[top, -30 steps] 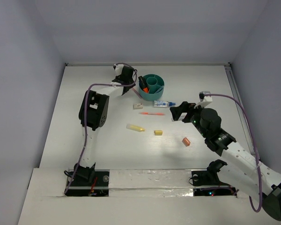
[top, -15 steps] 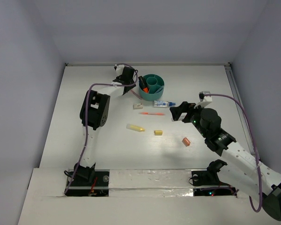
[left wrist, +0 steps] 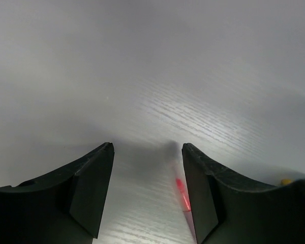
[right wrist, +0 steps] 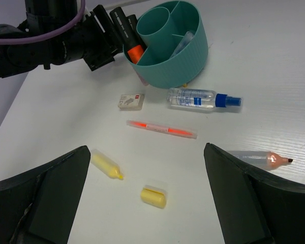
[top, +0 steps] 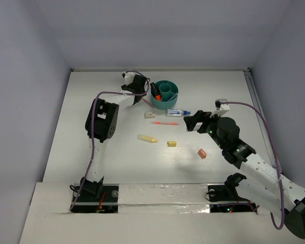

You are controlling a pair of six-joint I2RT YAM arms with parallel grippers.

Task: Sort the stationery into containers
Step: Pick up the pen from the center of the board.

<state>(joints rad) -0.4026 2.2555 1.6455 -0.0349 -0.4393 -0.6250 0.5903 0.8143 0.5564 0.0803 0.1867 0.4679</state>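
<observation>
Far left first: the left gripper (left wrist: 147,146) is up at the back of the table (top: 122,162), just beside the teal organizer (top: 172,99). Its fingers are parted a fair way and there's nothing between them. All you see there is tabletop, plus a blurry red streak (left wrist: 180,189) lying by the finger on the right of its wrist view. No idea what that streak is.

Right next to that gripper, a black marker (right wrist: 123,23) with an orange band stands tilted in the organizer's outer ring, with its top end leaning out toward the gripper. I can't tell whether the fingers touch it. Something clear-grey (right wrist: 185,41) sits in another ring cell, too small to name.

Loose on the table in front of the cup, left to right:
- a yellow highlighter (top: 147,138)
- a white eraser (top: 150,115), close to the organizer
- a thin orange-red pen (top: 165,123), lying crosswise
- a stubby yellow bit (top: 172,144)
- a clear little bottle (top: 178,112) with a blue cap, just in front of the organizer

None of these touch each other.

Next over, the right gripper (right wrist: 146,150) hangs above the table to the right of the pen and bottle. Its jaws are spread really wide and it's holding nothing. Its wrist camera also shows a clear pen (right wrist: 256,158) with an orange tip lying by the finger on the right of that view. Furthest right is an orange bit (top: 202,153), off on its own.
</observation>
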